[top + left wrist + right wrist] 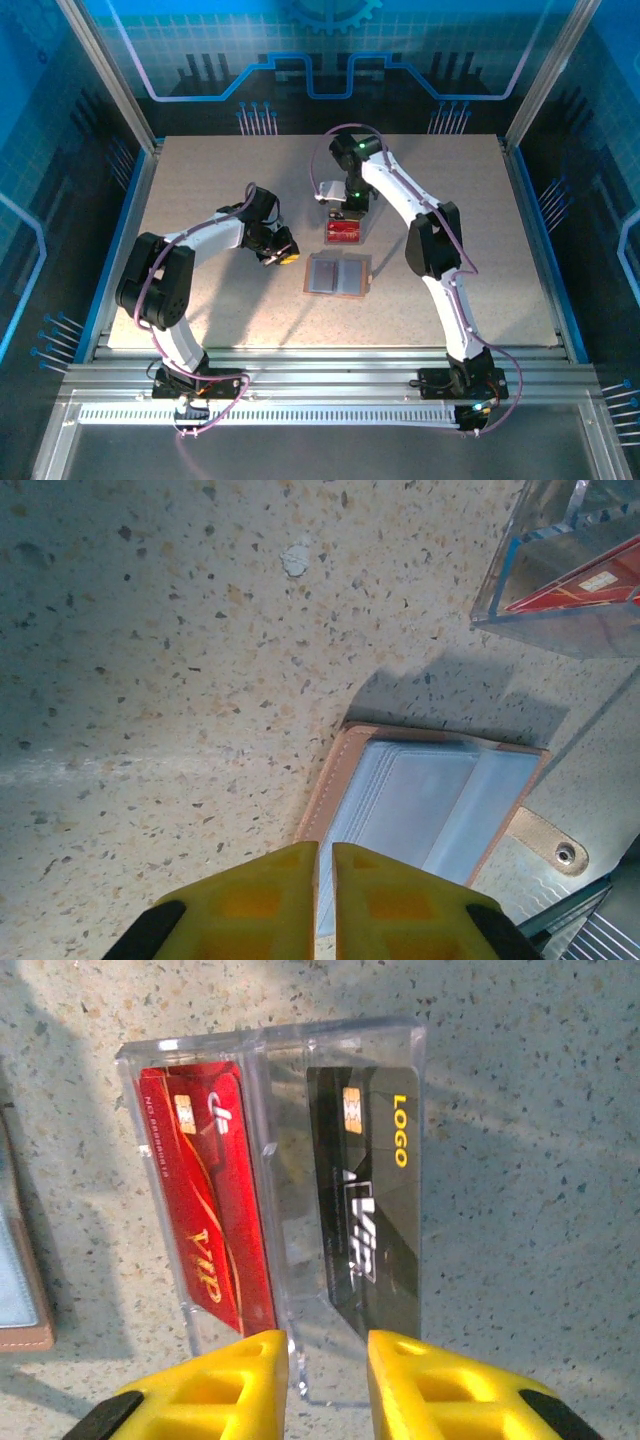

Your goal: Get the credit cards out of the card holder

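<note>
I have the card holder (337, 273) lying spread open and flat on the table (200, 190), its grey pockets facing up inside a tan stitched rim. Its small closing tab (548, 842), with a metal snap, sticks out from one side. Just beyond it, a red card (210, 1200) with gold VIP lettering lies in one compartment of a clear tray (340, 1038). A black card (375, 1210) marked LOGO lies in the compartment beside it.
</note>
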Controlling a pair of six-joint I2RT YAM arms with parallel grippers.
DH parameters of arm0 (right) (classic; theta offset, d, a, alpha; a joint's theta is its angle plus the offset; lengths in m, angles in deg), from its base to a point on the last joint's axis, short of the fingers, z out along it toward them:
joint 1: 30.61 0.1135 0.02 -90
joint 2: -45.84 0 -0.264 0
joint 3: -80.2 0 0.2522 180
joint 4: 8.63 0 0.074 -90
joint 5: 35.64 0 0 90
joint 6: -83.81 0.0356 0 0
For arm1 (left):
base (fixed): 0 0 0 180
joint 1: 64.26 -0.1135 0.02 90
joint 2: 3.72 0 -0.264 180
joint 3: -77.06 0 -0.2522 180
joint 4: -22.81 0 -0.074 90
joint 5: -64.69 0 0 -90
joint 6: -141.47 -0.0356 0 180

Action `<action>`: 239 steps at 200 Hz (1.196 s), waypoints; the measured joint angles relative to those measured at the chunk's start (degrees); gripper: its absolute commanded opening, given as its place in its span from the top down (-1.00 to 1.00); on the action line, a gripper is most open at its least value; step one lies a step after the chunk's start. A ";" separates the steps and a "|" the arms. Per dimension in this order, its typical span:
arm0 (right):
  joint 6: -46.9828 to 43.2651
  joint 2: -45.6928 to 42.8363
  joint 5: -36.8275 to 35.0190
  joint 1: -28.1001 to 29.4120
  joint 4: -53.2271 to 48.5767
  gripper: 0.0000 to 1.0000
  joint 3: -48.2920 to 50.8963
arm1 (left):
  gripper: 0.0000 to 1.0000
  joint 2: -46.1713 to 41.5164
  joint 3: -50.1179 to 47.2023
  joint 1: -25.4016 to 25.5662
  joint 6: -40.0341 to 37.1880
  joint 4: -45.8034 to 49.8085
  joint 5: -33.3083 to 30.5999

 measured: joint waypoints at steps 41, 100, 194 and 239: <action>5.90 -8.90 0.35 0.57 6.03 0.41 10.56 | 0.75 0.00 -0.17 0.44 0.20 -2.14 0.66; 21.88 -19.67 3.26 2.45 16.28 0.34 27.04 | 0.76 -0.04 -2.99 1.40 1.29 -6.08 2.21; 59.69 -37.05 15.78 4.61 37.99 0.44 56.15 | 0.76 -0.02 -4.70 2.32 3.23 -11.52 4.87; 76.91 -37.70 22.32 4.79 43.74 0.53 60.61 | 0.83 -0.02 -7.06 3.17 4.31 -12.87 5.14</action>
